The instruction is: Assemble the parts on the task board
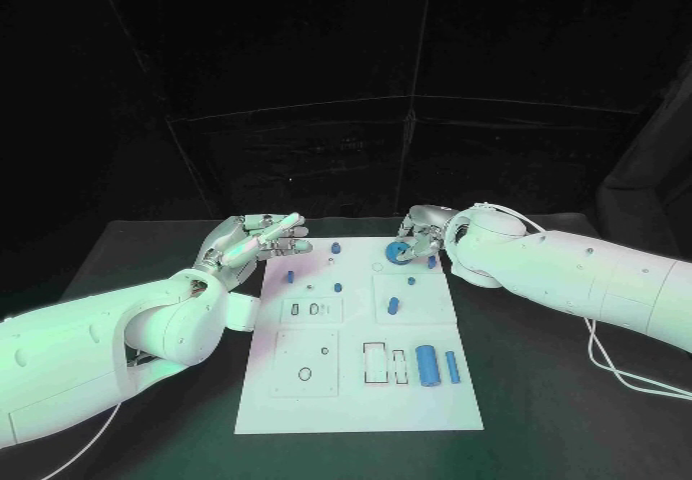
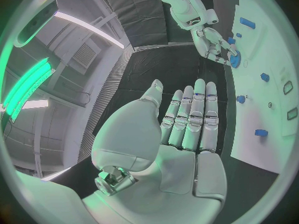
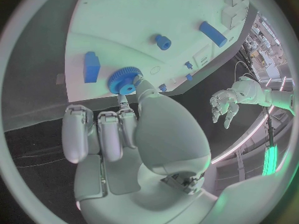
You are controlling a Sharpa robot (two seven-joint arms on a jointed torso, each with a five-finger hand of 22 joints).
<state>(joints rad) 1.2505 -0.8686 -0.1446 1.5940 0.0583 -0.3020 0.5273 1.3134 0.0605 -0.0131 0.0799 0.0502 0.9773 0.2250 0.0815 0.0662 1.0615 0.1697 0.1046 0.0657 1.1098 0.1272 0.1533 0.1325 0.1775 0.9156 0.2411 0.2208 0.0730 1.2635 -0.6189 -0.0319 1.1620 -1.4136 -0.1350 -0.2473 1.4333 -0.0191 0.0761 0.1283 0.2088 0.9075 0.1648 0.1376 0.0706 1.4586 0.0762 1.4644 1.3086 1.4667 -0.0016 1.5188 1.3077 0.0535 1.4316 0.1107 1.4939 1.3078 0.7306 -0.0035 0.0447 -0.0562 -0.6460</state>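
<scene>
Right robot hand (image 3: pixel 118 134) pinches the blue gear (image 3: pixel 123 81): rigid, light, likely slippery; grip its toothed rim. Left robot hand (image 2: pixel 181 129) spread, empty.

Black curtains (image 1: pixel 346 110) hang behind the black table (image 1: pixel 144 260) — dark all round. Overhead, long strip lights (image 2: pixel 87 27) glow — one green (image 2: pixel 28 87).

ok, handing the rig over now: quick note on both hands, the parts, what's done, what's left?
Left hand: open, flat, holding nothing, at the far left corner of the white task board.
Right hand: fingertips on the blue toothed gear at the board's far edge; whether it is seated cannot be told.
Near right: large blue cylinder and slimmer blue bar lie loose.
Left: place those and fill the empty outlines.
</scene>
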